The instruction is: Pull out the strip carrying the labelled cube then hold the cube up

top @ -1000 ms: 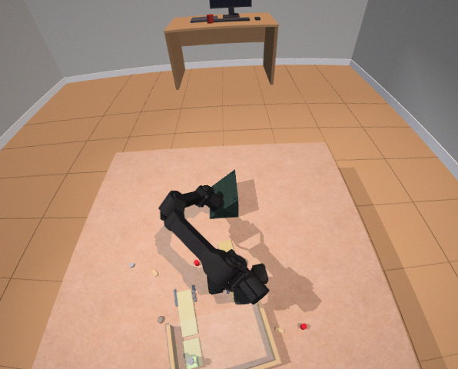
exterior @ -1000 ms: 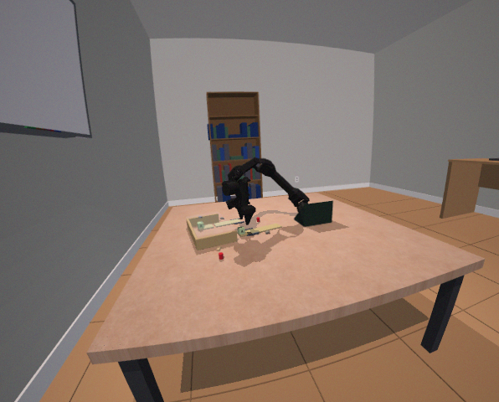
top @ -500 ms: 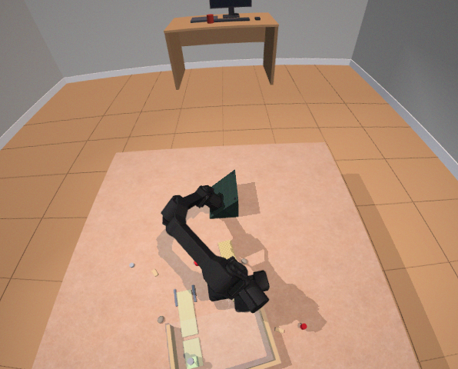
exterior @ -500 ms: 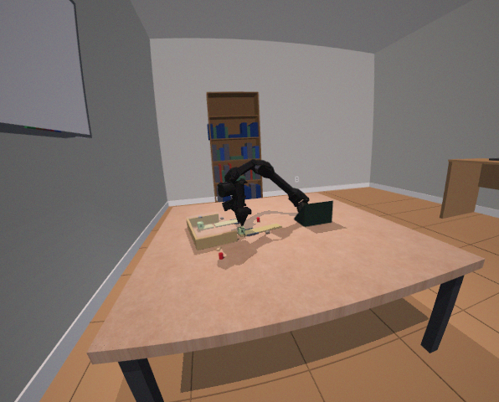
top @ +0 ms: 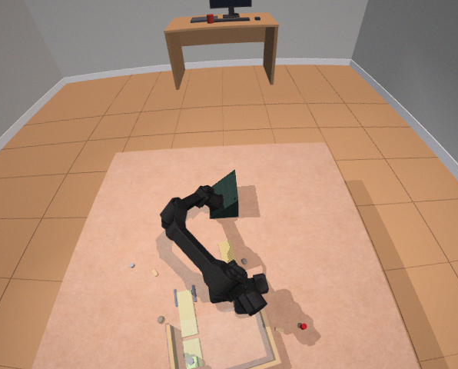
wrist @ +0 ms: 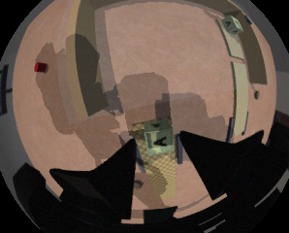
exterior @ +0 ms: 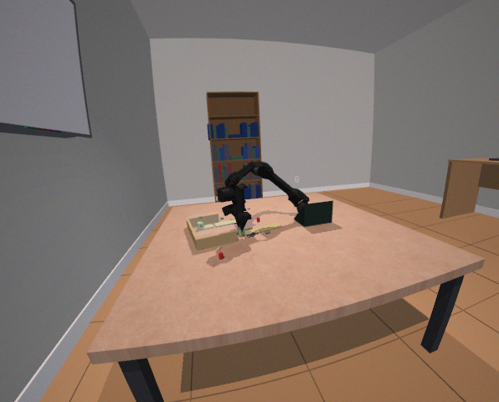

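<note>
In the wrist view a pale green cube labelled "A" (wrist: 159, 139) sits on a patterned yellow strip (wrist: 165, 177) (top: 226, 250), outside the tray. My gripper (wrist: 158, 139) (exterior: 242, 228) is low over it with one finger on each side of the cube. The fingers stand partly apart, with a narrow gap to the cube on both sides. In the top view the wrist hides the cube and the fingers. A second plain yellow strip (top: 186, 307) (wrist: 239, 92) lies in two pieces. It carries another pale green cube (top: 191, 361) (wrist: 232, 23) (exterior: 200, 224) inside the tray.
The open wooden tray (top: 273, 345) (exterior: 210, 239) (wrist: 81, 73) lies just beyond the gripper. A red cylinder (top: 303, 326) (exterior: 219, 255) (wrist: 40, 67) stands beside it. Grey pebbles (top: 243, 260) (top: 160, 319) and a small tan block (top: 154, 272) lie scattered. A dark green box (top: 225, 196) (exterior: 316, 213) stands by the arm's base.
</note>
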### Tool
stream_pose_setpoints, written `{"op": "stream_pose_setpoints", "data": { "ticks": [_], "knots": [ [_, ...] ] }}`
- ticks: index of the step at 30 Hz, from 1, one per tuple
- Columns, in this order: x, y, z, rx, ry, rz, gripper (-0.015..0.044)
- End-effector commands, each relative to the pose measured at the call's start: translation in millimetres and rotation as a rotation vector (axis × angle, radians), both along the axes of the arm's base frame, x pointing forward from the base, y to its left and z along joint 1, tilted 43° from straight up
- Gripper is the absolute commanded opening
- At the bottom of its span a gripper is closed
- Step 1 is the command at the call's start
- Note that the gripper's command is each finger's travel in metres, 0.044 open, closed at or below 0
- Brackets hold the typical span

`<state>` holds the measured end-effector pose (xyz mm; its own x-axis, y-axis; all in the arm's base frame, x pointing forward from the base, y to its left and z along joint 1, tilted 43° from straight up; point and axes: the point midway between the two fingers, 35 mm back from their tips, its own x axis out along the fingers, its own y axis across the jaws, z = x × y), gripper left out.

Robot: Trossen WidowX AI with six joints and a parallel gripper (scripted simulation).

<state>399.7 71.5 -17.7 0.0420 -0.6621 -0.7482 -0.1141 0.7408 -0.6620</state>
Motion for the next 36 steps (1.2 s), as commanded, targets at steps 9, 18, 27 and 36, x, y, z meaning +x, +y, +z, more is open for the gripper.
{"op": "stream_pose_setpoints", "data": {
  "ticks": [9, 18, 27, 36],
  "knots": [
    [-2.6, -15.9, -15.3, -0.011, 0.011, 0.002, 0.0250],
    [-2.6, -16.1, -15.5, -0.011, 0.011, 0.002, 0.0250],
    [-0.8, -14.4, -14.2, -0.003, 0.004, -0.003, 0.0125],
    [-6.0, -13.0, -10.1, 0.008, 0.001, -0.015, 0.0000]
  ]
}}
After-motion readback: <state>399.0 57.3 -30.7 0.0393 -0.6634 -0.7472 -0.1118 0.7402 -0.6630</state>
